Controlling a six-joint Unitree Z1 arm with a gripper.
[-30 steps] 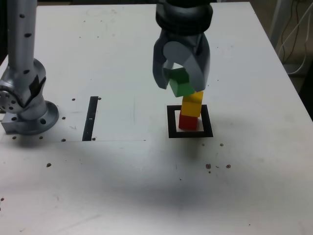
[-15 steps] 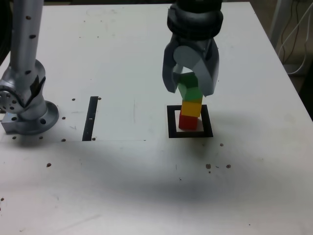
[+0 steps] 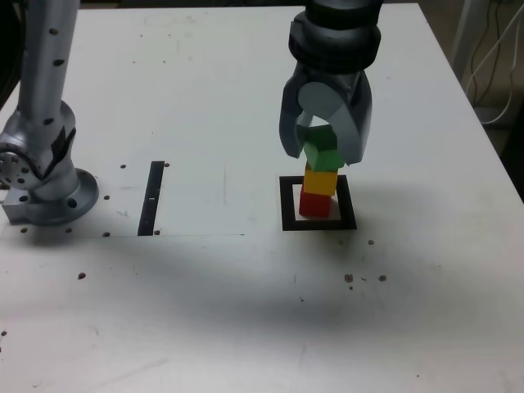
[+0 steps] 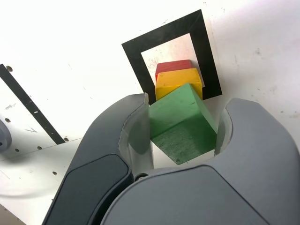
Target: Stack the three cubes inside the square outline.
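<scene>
"How's the hand [image 3: 326, 155]?"

"Opened around the green cube [image 4: 180, 119]; which way next?"

"Up and away from the yellow cube [image 3: 320, 181], just below in the exterior view; that sits on the red cube [image 3: 314, 205], inside the square outline [image 3: 288, 214]."

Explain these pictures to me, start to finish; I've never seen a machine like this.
The machine is a single robot arm. The exterior view comes from a camera standing off the arm; the wrist view comes from one on its wrist, looking past the jaws. On the white table are a black strip and a black square outline. Inside the outline is a red cube, with a yellow cube on top. The jaws have opened around a tilted green cube at the yellow one.
</scene>
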